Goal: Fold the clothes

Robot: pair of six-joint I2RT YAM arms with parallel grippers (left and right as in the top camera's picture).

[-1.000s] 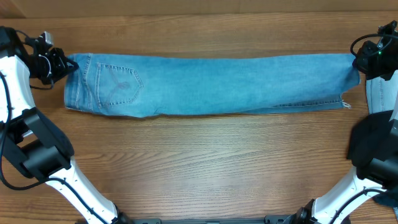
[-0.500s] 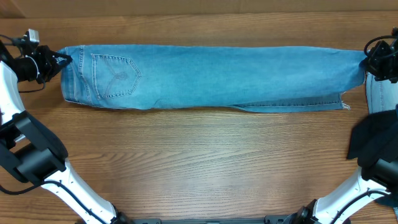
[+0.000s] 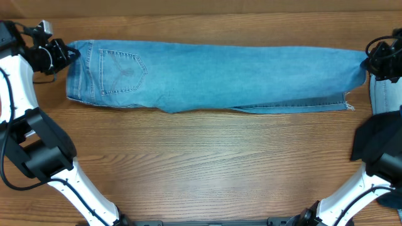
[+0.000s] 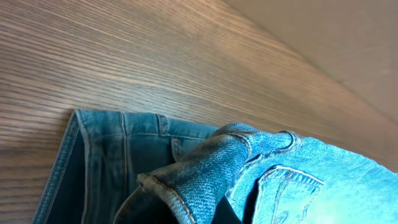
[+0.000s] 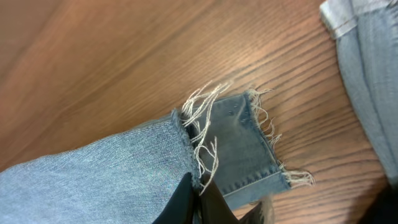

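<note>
The clothes, light blue denim jeans (image 3: 213, 75), lie stretched left to right across the far part of the wooden table (image 3: 201, 163), back pocket (image 3: 121, 72) up at the left end. My left gripper (image 3: 61, 53) is shut on the waistband corner, which rises in a bunched fold (image 4: 205, 168) in the left wrist view; its black fingertips show at the bottom edge there. My right gripper (image 3: 369, 63) is shut on the frayed upper hem (image 5: 186, 134). Its black fingertips (image 5: 186, 199) pinch the edge. The lower leg's hem (image 5: 249, 149) lies flat on the table.
A paler denim garment (image 3: 384, 94) (image 5: 367, 56) lies at the right edge beside the hem. A dark garment (image 3: 377, 141) sits just nearer, by the right arm's base. A tan board (image 3: 201, 6) bounds the table's far side.
The left gripper has drawn the jeans a little toward the far edge. The left end went outward, then came back right. Both grips stayed shut.
</note>
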